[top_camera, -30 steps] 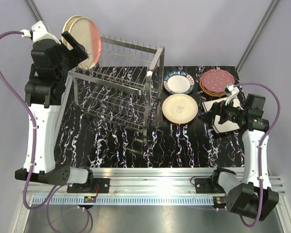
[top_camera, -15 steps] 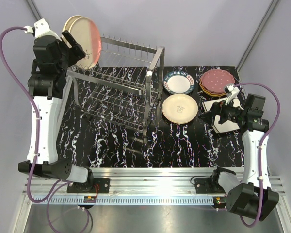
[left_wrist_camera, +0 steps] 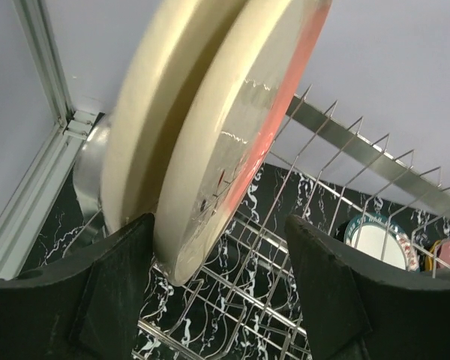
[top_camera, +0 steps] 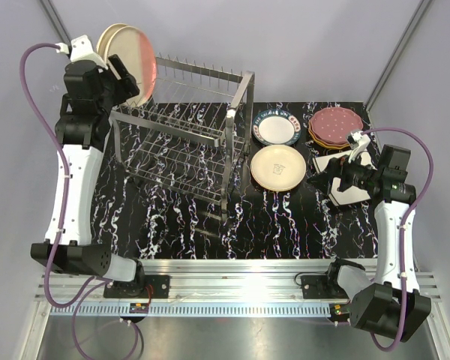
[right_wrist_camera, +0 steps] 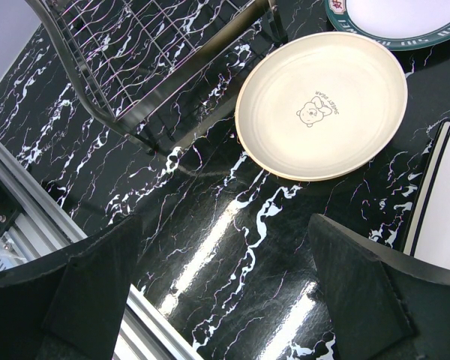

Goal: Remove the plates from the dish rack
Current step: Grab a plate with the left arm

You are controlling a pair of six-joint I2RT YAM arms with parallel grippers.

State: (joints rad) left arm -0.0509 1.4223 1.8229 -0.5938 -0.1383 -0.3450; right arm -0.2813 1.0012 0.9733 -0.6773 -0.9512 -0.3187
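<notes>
Two round plates stand upright at the far left end of the dish rack (top_camera: 187,142): a cream plate (top_camera: 109,37) behind and a cream plate with a pink-orange face (top_camera: 139,64) in front. My left gripper (top_camera: 120,75) is open at their rims. In the left wrist view the front plate (left_wrist_camera: 240,135) sits between my fingers, close against the left finger (left_wrist_camera: 97,300), with a wide gap to the right one. My right gripper (top_camera: 334,178) hangs open and empty over the table, beside a square cream plate (top_camera: 352,193).
On the table right of the rack lie a cream round plate with a bear print (top_camera: 278,166), a white plate with a dark patterned rim (top_camera: 277,127) and a stack topped by a maroon dotted plate (top_camera: 334,126). The rack's upright prongs (left_wrist_camera: 345,150) stand right of my left gripper.
My left arm has swung right, in toward the two upright plates, and its jaws have narrowed a little around the front plate's rim. The right arm has not moved.
</notes>
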